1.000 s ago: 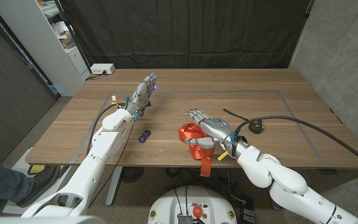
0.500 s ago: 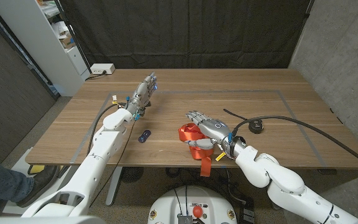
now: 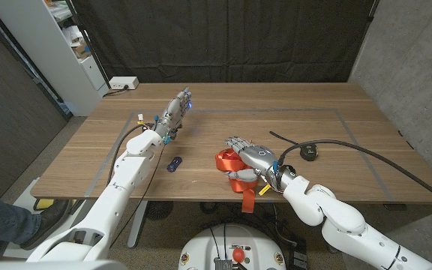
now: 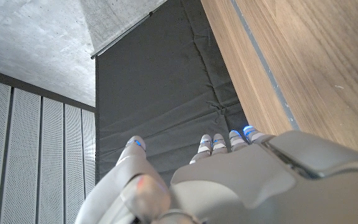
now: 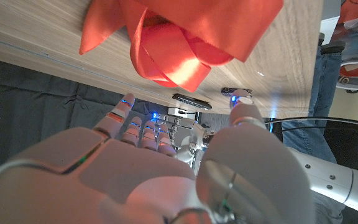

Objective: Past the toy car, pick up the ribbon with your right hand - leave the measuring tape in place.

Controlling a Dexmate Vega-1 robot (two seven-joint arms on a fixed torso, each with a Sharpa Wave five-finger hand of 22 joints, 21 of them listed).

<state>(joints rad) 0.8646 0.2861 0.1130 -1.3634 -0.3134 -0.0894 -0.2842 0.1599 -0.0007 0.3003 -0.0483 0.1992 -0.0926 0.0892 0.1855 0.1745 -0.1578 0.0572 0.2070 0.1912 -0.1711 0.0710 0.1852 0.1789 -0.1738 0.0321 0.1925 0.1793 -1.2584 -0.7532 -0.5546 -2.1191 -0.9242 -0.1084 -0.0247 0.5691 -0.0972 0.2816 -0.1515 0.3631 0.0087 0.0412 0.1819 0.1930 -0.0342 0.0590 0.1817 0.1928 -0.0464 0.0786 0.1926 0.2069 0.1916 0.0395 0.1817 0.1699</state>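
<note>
Where looped ribbon (image 3: 231, 163) crumples, right hand (image 3: 250, 154) seemingly touches.

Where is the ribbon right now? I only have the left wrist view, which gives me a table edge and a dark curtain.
Observer: The ribbon lies near the front edge of the table, with the right hand over it.
Operator: Is it gripped?
Observer: In the right wrist view the fingers are spread and the ribbon lies beyond them, not between them.
Operator: And the measuring tape?
Observer: The measuring tape sits on the table to the right of that hand, apart from it.
</note>
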